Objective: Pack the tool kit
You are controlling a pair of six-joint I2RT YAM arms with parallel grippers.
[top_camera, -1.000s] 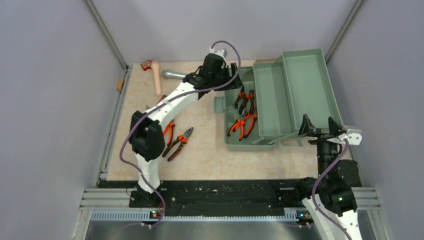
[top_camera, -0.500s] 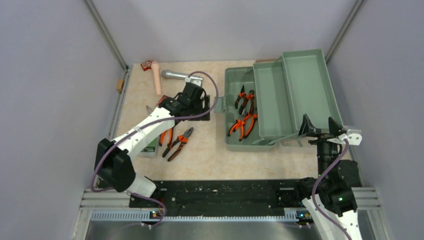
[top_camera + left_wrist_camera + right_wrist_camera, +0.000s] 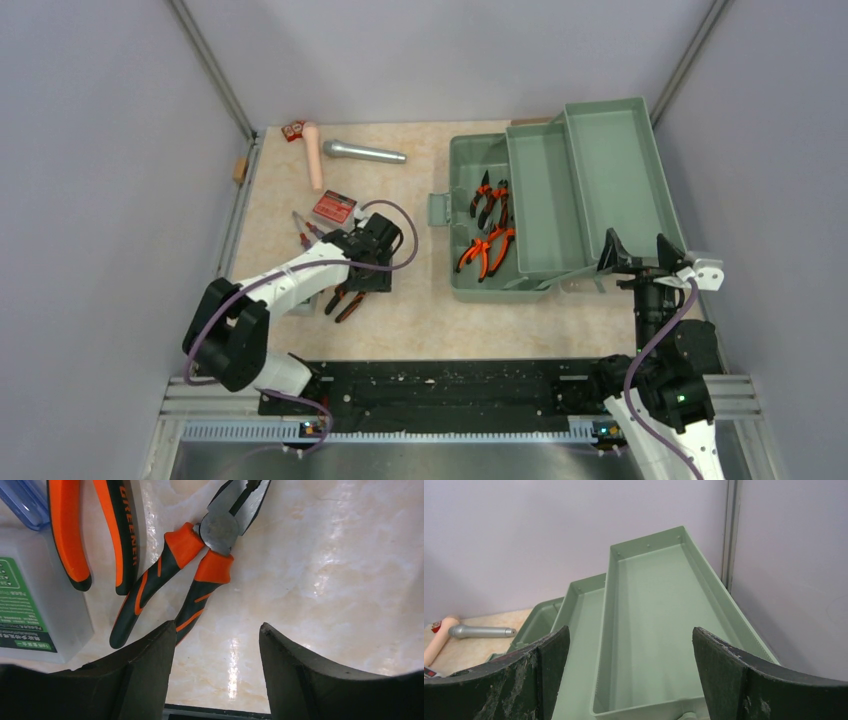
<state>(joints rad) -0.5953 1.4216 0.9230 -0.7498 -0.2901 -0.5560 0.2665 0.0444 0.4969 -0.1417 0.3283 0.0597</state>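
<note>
Beige table [image 3: 420, 305] with toolbox [image 3: 463, 172], pliers [image 3: 181, 546]

Only one word can be read: the brand "GREENER", in orange capital letters along the black side of a handle of the pliers [image 3: 125, 530] beside the small box [image 3: 55, 610]. The green label on this box has print too small to read.

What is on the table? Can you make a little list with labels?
toolbox: sage green, open, on the right
pliers in toolbox: several, in the bottom compartment
pliers on table: two orange-and-black pairs, lying loose
left gripper: open, over the loose pliers, holding nothing
right gripper: open, empty, near the toolbox
microphone: silver, at the far edge
</note>
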